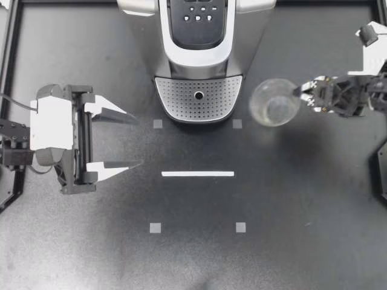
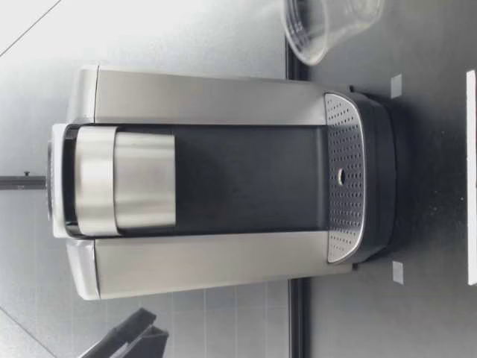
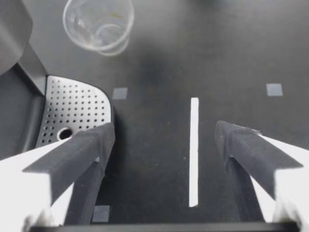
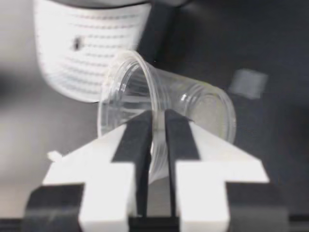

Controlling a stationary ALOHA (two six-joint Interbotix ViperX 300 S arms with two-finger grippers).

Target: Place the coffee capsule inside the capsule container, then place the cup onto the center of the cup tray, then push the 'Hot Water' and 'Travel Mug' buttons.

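Observation:
A clear plastic cup [image 1: 272, 103] sits just right of the coffee machine's perforated cup tray [image 1: 181, 96]. My right gripper [image 1: 297, 92] is shut on the cup's wall at the rim. In the right wrist view one finger is inside and one outside the tilted cup [image 4: 203, 108], with the gripper [image 4: 155, 118] pinching it in front of the tray [image 4: 82, 53]. My left gripper [image 1: 138, 140] stands open at the table's left with nothing between its fingers. The machine's button panel [image 1: 198, 15] is at the back. No coffee capsule shows in any view.
The coffee machine [image 1: 199, 42] stands at the back centre. A white tape line [image 1: 198, 174] and small grey squares [image 1: 158, 124] mark the dark table in front of it. A black frame [image 1: 12, 60] runs along the table's sides.

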